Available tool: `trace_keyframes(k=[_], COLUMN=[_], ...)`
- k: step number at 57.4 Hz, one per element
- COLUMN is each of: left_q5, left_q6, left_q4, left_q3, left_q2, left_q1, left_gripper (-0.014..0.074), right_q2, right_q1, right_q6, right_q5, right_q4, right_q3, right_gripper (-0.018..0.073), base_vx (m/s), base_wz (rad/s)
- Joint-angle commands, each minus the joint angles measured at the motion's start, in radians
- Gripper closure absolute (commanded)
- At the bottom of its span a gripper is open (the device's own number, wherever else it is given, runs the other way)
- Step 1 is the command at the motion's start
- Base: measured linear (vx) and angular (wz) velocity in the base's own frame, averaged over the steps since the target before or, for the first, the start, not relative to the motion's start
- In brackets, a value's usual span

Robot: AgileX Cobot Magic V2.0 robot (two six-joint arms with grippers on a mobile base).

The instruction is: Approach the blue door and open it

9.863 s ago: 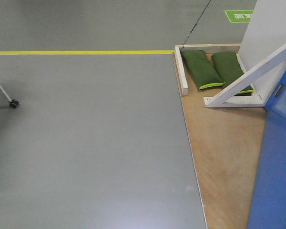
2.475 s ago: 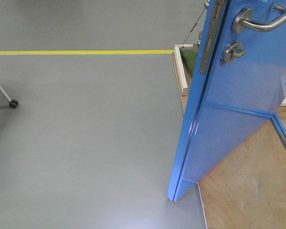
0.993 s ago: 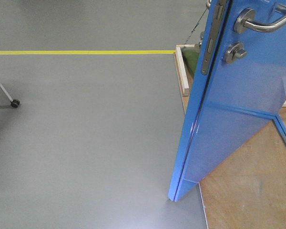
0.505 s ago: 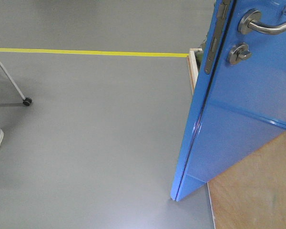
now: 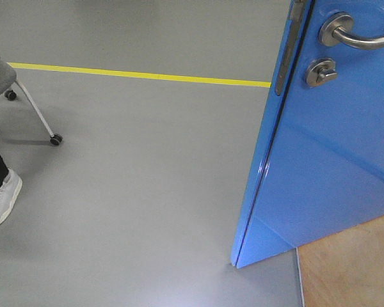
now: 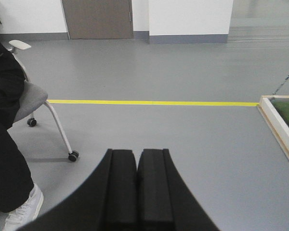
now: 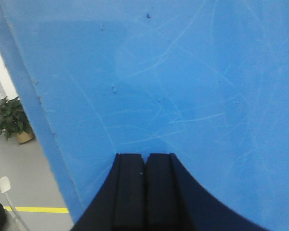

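Right gripper (image 7: pixel 145 192): jaws pressed together, holding nothing, tips close to the face of the blue door (image 5: pixel 333 141); contact cannot be confirmed. Left gripper (image 6: pixel 137 192): jaws likewise together, empty, facing open grey floor (image 5: pixel 134 185).

Door stands ajar, free edge out over the floor, right of the front view. Panel rigid, glossy, finely scratched; probably slippery to push and fairly heavy on its hinges. Best hold: the curved metal lever handle (image 5: pixel 361 37), above the round lock (image 5: pixel 319 71). Beyond: yellow line (image 5: pixel 141 75), wheeled chair (image 6: pixel 31 103).
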Motion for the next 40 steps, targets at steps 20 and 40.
trace_keyframes(k=[20, 40], left_q5=[-0.085, -0.085], left_q6=[-0.007, -0.007], left_q4=[-0.002, -0.002], left_q3=[-0.026, -0.026], left_q2=[-0.012, -0.012], left_q1=[-0.007, -0.007], left_gripper=[0.0524, 0.0524], right_q2=[-0.020, -0.020], right_q1=[0.008, 0.008], right_q6=[-0.004, -0.004], right_q5=[-0.092, -0.092], right_q4=[0.007, 0.007], right_q3=[-0.032, -0.032], right_gripper=[0.0547, 0.0547], base_vx=[0.22, 0.26], base_wz=[0.08, 0.00])
